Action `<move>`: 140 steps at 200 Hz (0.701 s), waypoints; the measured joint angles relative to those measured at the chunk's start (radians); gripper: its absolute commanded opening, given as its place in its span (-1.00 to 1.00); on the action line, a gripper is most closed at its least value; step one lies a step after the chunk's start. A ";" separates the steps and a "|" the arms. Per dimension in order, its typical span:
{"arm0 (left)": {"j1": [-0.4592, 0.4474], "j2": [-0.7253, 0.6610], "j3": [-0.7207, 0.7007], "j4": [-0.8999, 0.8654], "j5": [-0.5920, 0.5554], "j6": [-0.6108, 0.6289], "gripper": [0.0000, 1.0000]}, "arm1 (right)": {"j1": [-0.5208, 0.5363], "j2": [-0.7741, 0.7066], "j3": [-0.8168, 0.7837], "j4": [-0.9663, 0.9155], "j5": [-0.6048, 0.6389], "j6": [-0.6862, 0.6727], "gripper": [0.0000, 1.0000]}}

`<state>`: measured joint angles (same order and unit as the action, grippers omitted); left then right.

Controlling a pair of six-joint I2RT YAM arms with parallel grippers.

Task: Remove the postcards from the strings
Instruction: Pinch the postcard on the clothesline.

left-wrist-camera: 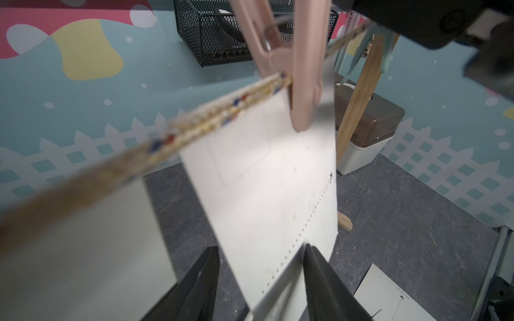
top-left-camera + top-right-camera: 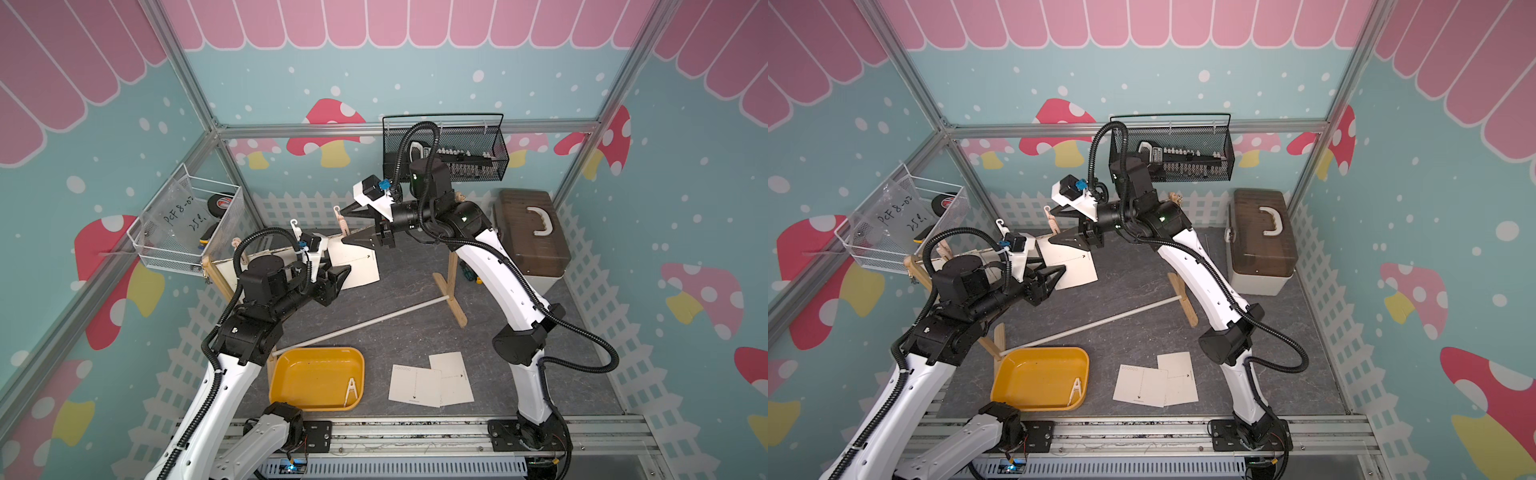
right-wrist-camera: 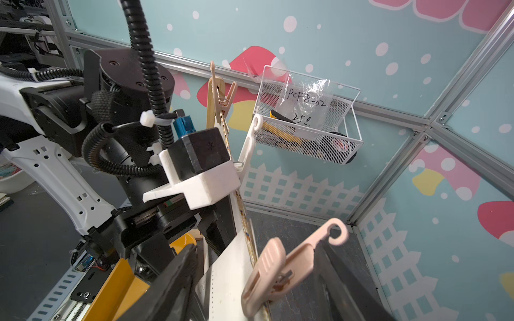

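Off-white hanging postcard (image 1: 264, 180) tilted, top edge pinned to twisted beige string (image 1: 211, 116); second card (image 1: 83, 250) beside it on string; left floor postcard (image 2: 415, 386) flat, overlapping right floor postcard (image 2: 455, 374).

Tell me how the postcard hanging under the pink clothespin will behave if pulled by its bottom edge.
The postcard hangs fairly flat, so probably stiffish yet light. The pink clothespin clamps its top, so a pull would likely bend or tear it rather than free it.

Hung postcard (image 2: 359, 266) is hanging from string (image 1: 211, 116) under pinning clothespin (image 1: 300, 83). Loose postcards (image 2: 432, 384) are lying overlapped on counter (image 2: 415, 299), right of tray (image 2: 316, 350) holding spare clothespin (image 2: 351, 390).
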<state>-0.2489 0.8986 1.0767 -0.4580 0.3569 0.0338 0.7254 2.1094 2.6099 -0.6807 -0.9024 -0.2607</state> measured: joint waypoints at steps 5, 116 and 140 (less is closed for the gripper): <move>0.000 0.000 -0.001 0.002 0.000 -0.002 -0.08 | 0.000 0.003 0.000 0.001 -0.001 0.003 0.32; 0.006 -0.001 -0.011 0.028 0.008 -0.001 -0.51 | -0.018 0.014 0.003 0.023 -0.004 0.031 0.31; 0.007 0.002 -0.012 0.031 0.011 -0.001 -0.59 | -0.019 0.009 0.003 0.023 -0.003 0.031 0.32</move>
<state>-0.2420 0.9005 1.0645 -0.4267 0.3683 0.0330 0.7059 2.1181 2.6133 -0.6575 -0.9058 -0.2302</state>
